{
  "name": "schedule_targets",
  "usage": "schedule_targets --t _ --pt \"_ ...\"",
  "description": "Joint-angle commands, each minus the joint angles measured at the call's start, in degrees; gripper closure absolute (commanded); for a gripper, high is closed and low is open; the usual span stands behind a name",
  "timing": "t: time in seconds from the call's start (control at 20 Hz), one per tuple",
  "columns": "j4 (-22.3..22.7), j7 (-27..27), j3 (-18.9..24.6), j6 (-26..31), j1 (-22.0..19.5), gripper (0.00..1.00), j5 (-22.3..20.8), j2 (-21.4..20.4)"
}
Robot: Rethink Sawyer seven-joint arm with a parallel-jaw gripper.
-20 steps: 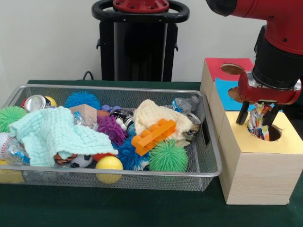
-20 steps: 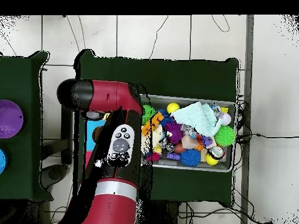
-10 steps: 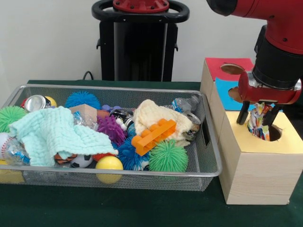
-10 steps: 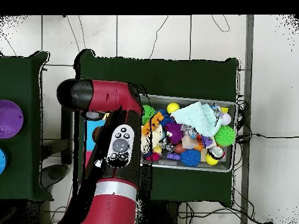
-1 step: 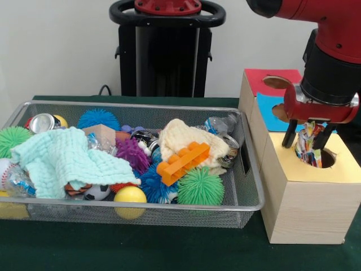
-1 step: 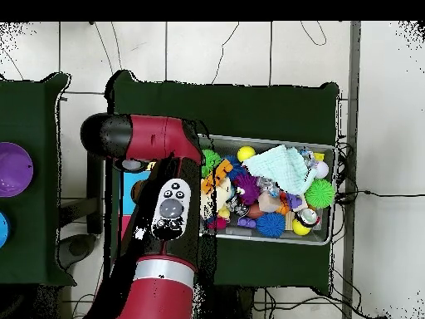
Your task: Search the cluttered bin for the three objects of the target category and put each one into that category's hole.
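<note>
My gripper [image 5: 305, 141] hangs over the round hole [image 5: 323, 158] in the yellow top of the nearest wooden box [image 5: 307, 197]. It is open, its black fingers [image 5: 290, 135] spread wide. A multicoloured patterned cloth [image 5: 305, 148] stands between them, its lower end inside the hole. In the wire bin [image 5: 251, 199] lie a mint cloth [image 5: 65, 161] and a cream cloth [image 5: 183, 138]. In the overhead view the red arm [image 6: 170, 208] covers the gripper and the boxes; the bin [image 6: 325, 239] lies to its right.
The bin also holds an orange block [image 5: 183, 162], spiky balls [image 5: 200, 186], a yellow ball [image 5: 130, 195] and a can [image 5: 42, 122]. Behind the yellow box stand a blue-topped box [image 5: 269, 113] and a red-topped box [image 5: 271, 79], each with a hole.
The gripper has stayed still above the yellow hole; the patterned cloth stays standing in the hole. Nothing in the bin has moved.
</note>
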Motion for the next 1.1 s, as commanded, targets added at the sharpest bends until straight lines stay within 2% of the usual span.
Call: schedule_targets --t 0.05,0.3,0.45,1.1 --pt "7.71 11.42 5.26 -2.58 0.26 0.00 1.44 0.59" --pt "6.73 11.71 5.11 -2.54 0.35 0.00 1.27 1.40" --pt "5.64 11.53 4.86 -0.41 0.27 0.00 1.30 0.77" --pt "5.50 11.58 4.25 0.52 0.86 0.00 1.14 -1.02"
